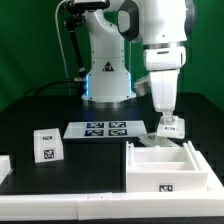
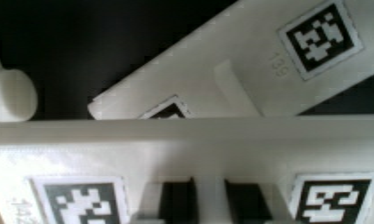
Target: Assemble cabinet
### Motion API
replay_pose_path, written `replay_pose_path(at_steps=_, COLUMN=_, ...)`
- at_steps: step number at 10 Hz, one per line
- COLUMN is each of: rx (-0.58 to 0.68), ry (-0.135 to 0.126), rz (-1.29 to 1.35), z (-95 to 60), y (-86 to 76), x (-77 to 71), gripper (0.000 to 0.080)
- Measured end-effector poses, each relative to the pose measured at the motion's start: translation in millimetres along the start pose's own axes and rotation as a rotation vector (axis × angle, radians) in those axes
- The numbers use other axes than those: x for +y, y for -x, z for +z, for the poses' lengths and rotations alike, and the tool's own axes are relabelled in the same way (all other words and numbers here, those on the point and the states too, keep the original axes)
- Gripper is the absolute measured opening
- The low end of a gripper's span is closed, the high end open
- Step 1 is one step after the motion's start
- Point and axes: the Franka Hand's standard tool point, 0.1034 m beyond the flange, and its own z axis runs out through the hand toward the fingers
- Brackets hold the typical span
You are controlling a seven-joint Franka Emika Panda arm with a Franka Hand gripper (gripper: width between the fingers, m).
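The cabinet (image 1: 165, 168) is a white open box with inner walls and a tag on its front, at the exterior view's front right. My gripper (image 1: 168, 118) points down at the cabinet's far right corner, shut on a white tagged panel (image 1: 173, 126) held in the air behind that far edge. In the wrist view my gripper (image 2: 209, 200) has its dark fingers close together on the white panel (image 2: 95, 160), which carries a tag on each side. Beyond it lies another white panel (image 2: 219, 70) with more tags.
The marker board (image 1: 100, 128) lies flat in the middle of the black table. A small white tagged block (image 1: 45, 145) stands on the exterior view's left. Another white part (image 1: 4, 165) shows at the left edge. The robot base (image 1: 105, 75) stands behind.
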Motion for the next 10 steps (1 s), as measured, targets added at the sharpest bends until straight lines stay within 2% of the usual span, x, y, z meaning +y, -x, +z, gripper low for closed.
replay_pose_path(at_steps=2, rx=0.001, ry=-0.001, rz=-0.045, z=2.4, y=1.8, x=0.7, gripper=0.007)
replay_pose_path(at_steps=4, rx=-0.01, ry=-0.022, rz=-0.118, z=6.8, y=5.5, x=11.5, gripper=0.007)
replay_pose_path(at_steps=5, rx=-0.008, ry=-0.016, rz=-0.119, z=5.2, y=4.0, x=17.9, gripper=0.007)
replay_pose_path(at_steps=10, rx=-0.006, ry=-0.003, rz=-0.108, z=1.1, y=3.1, x=30.7, gripper=0.007)
